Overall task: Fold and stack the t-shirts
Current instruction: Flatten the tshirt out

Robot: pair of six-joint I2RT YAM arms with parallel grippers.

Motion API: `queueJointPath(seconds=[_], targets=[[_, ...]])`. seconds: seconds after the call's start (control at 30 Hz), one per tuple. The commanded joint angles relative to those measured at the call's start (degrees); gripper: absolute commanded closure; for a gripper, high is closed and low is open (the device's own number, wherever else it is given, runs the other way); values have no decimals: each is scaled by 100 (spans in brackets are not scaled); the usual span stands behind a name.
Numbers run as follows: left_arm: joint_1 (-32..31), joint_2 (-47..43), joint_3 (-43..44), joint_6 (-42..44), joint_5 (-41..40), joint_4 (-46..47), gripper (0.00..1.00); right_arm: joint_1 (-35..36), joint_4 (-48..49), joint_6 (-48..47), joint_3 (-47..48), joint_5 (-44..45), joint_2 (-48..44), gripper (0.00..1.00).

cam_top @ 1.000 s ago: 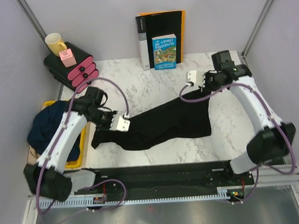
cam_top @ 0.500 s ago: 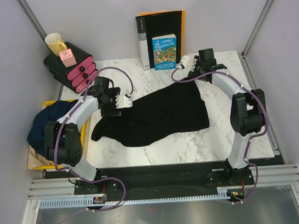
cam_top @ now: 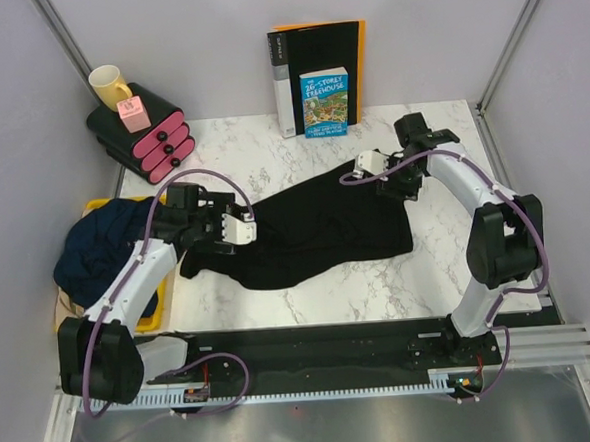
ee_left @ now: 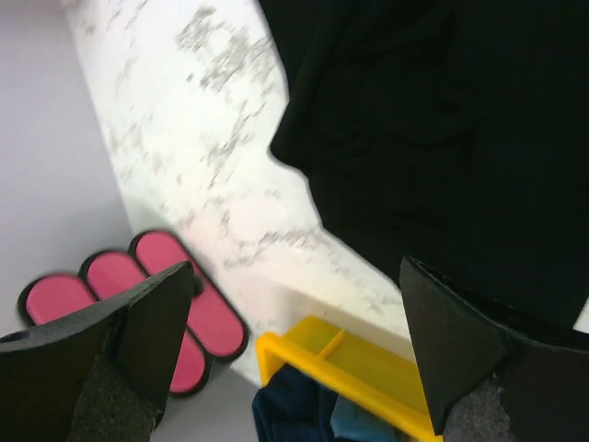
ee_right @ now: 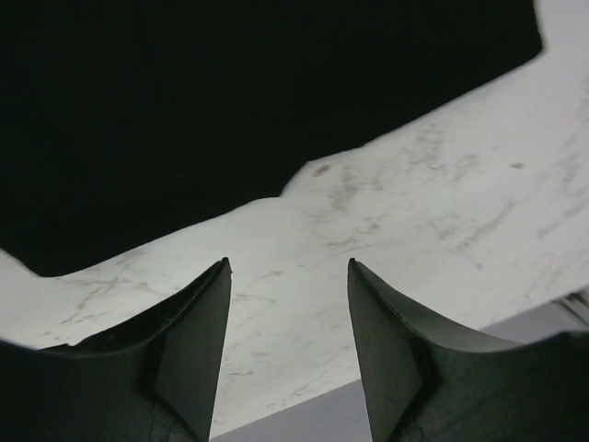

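Black t-shirt (cam_top: pixel 316 230): unfolded, rumpled, spread across the middle of the table (cam_top: pixel 271 152). Dark navy t-shirt (cam_top: pixel 101 248): heaped in yellow bin (ee_left: pixel 368 373) left of the table; tan t-shirt (cam_top: pixel 67 313) showing beneath it.

A black orange-backed binder (cam_top: pixel 317 51) and a blue paperback (cam_top: pixel 325 103) are stood at the far edge of the marbled counter (cam_top: pixel 329 289), a yellow mug (cam_top: pixel 109 86) being set on black-and-pink cases (cam_top: pixel 155 137).
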Motion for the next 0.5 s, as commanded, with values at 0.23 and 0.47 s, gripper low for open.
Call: queueJointPath(seconds=[0.23,0.47], targets=[[-95,1604,1216,-165,767,-325,1,718,-959,-212,-1144,-765,-345,40],[-130,1692,1200,-77,749,-316,1,912,-801,-177,-1812,-678,-714,37]])
